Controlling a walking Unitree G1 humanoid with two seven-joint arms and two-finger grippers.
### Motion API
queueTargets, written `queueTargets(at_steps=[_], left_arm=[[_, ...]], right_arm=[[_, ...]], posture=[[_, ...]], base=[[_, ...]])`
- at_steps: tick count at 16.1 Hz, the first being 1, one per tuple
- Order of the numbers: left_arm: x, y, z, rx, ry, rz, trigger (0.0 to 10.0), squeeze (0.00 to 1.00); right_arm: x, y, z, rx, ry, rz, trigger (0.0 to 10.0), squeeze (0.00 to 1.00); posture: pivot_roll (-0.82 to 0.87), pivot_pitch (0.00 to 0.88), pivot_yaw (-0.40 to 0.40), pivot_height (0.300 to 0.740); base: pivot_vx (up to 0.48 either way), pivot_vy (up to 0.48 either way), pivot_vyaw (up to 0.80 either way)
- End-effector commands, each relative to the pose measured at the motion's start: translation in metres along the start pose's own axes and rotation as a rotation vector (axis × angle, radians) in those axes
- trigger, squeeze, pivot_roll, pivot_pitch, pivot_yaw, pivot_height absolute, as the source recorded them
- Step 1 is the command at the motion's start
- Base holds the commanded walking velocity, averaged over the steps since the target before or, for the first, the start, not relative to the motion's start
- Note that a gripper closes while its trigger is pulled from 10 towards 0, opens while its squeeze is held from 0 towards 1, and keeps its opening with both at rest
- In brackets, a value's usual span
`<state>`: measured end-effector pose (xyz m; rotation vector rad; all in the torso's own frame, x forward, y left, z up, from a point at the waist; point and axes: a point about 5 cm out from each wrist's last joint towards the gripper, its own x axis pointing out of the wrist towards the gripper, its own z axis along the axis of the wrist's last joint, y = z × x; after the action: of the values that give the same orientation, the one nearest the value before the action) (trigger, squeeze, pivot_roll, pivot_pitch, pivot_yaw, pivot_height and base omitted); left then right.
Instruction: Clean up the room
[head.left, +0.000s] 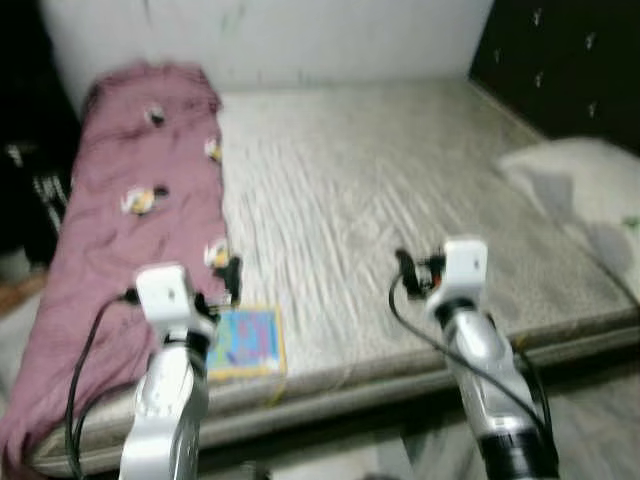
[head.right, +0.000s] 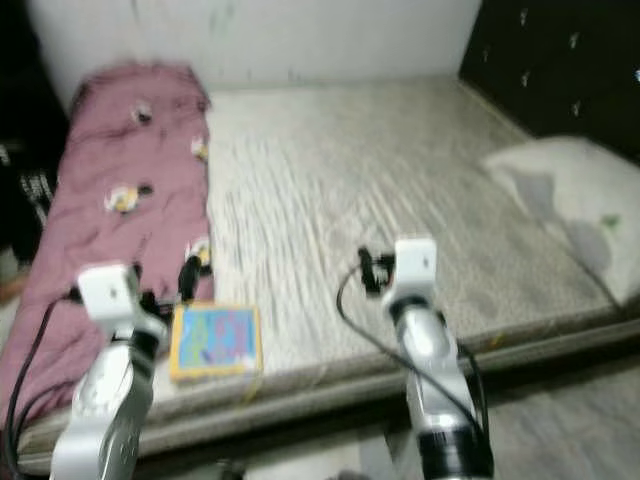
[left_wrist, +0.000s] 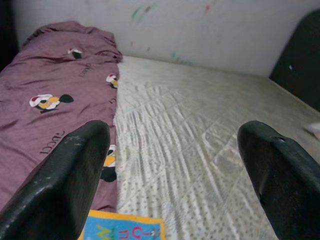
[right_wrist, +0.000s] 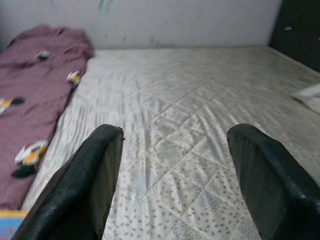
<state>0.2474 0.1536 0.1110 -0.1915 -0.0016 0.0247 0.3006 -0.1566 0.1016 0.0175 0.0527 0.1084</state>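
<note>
A colourful picture book (head.left: 245, 342) with a yellow border lies flat on the grey quilted mattress (head.left: 380, 190), close to its front edge. A maroon blanket (head.left: 130, 210) with cartoon prints covers the mattress's left strip. My left gripper (head.left: 224, 284) is held up near the book's left side, beside the blanket's edge, open and empty; the left wrist view looks past its fingers (left_wrist: 65, 175) along the bed. My right gripper (head.left: 408, 272) is held over the bare mattress toward the front middle, also open with nothing between its fingers (right_wrist: 85, 185).
A white pillow (head.left: 580, 185) lies at the right end of the bed against a dark tufted headboard (head.left: 560, 60). A white wall (head.left: 300, 35) runs along the far side. A person in dark clothes is to the left of the bed. The views are slightly blurred.
</note>
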Motion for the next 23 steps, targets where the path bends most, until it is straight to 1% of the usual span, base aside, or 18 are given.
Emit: queueTargets(at_steps=[1,8,18,22,23], left_arm=[[0.0011,0.0035,0.0032,0.016,-0.009,0.010,10.0,0.00],[0.0018,0.0028,0.0039,0.022,-0.015,0.010,10.0,0.00],[0.0008,0.0030,0.0053,0.042,-0.021,0.013,10.0,0.00],[0.0004,-0.0006,0.0068,0.039,-0.036,-0.021,10.0,0.00],[0.0003,-0.0003,0.0059,0.044,-0.027,-0.014,10.0,0.00]], right_arm=[[0.0027,0.0054,0.0068,0.004,-0.028,0.020,10.0,0.00],[0.0031,0.0059,0.0061,0.003,-0.026,0.027,10.0,0.00],[0.0024,0.0061,0.0060,0.007,-0.028,0.023,10.0,0.00],[0.0024,0.0049,0.0056,0.012,-0.026,0.016,10.0,0.00],[0.0022,0.0046,0.0056,0.012,-0.026,0.013,10.0,0.00]], posture=[[-0.03,0.051,-0.033,0.740],[-0.03,0.049,-0.034,0.740],[-0.03,0.056,-0.032,0.740],[-0.03,0.056,-0.032,0.740],[-0.03,0.056,-0.032,0.740]], base=[[0.000,0.469,0.00],[0.000,0.460,0.00],[0.000,0.000,0.00],[0.000,0.000,-0.55],[0.000,0.000,0.00]])
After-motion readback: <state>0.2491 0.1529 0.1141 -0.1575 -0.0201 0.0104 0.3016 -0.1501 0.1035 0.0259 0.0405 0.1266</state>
